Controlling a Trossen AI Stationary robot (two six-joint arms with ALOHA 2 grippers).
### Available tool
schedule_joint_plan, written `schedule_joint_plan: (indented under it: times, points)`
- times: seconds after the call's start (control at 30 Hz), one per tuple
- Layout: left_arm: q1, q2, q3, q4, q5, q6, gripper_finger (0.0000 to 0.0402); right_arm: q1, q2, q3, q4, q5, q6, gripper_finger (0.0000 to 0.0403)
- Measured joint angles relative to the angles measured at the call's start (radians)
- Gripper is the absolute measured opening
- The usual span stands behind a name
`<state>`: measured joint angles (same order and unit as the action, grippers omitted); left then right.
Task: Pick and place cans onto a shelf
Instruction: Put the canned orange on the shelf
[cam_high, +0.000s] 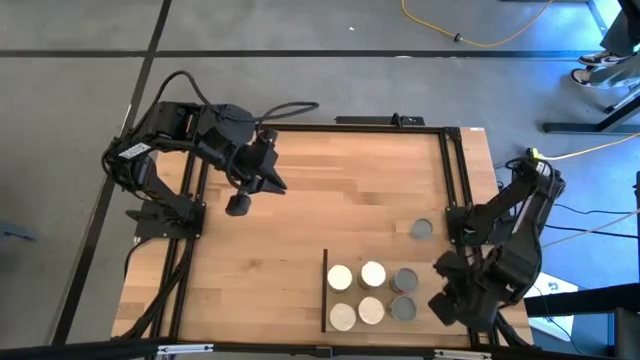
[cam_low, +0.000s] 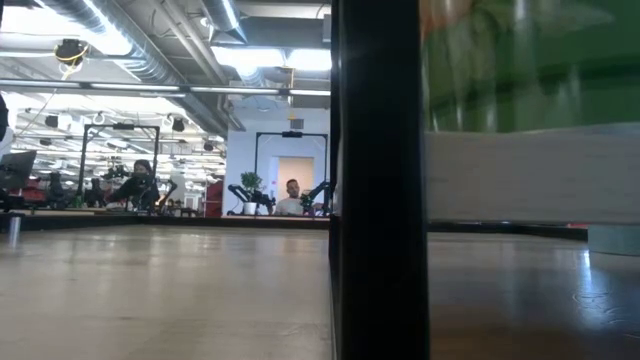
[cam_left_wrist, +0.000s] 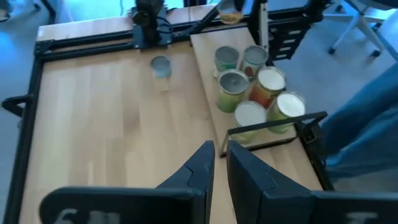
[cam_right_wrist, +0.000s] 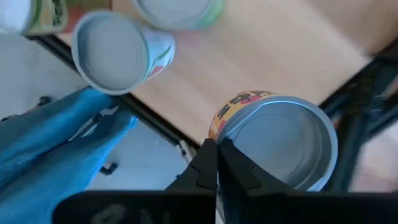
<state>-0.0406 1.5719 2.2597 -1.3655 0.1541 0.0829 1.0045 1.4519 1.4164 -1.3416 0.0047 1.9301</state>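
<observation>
Several cans (cam_high: 371, 293) with white or grey tops stand upright in two rows on the light-wood shelf (cam_high: 346, 257), near the table's front right. One grey-topped can (cam_high: 421, 229) stands alone on the table, farther back. My right gripper (cam_high: 447, 303) is just right of the rows, shut on a silver-topped can with an orange side (cam_right_wrist: 280, 149). The arm hides this can in the high view. My left gripper (cam_left_wrist: 221, 155) hangs high over the table's far left, its fingers a narrow gap apart, holding nothing. My right gripper pinches the can's top rim (cam_right_wrist: 231, 127) between its two fingers, at the rim's edge. The fingers come from above, pointing steeply down. The can hangs below them with its top up, over the table's edge rail, and the left wrist view shows the can (cam_left_wrist: 230, 11) raised above the shelf's cans.
Black frame rails (cam_high: 452, 170) run along the table's right, left and far sides. A blue cloth-like shape (cam_right_wrist: 56, 143) lies beyond the near right edge. In the low view a black upright (cam_low: 380, 180) and a blurred green-and-white can (cam_low: 530, 130) block the right half. Bare wood (cam_high: 300, 200) spans the table's middle.
</observation>
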Motion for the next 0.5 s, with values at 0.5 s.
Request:
schedule_joint_plan:
  times: [0.5]
  points:
    - [0.000, 0.000, 0.000, 0.031, -0.023, 0.000, 0.0037, 0.026, 0.113, -0.286, 0.451, -0.055, 0.003, 0.0001]
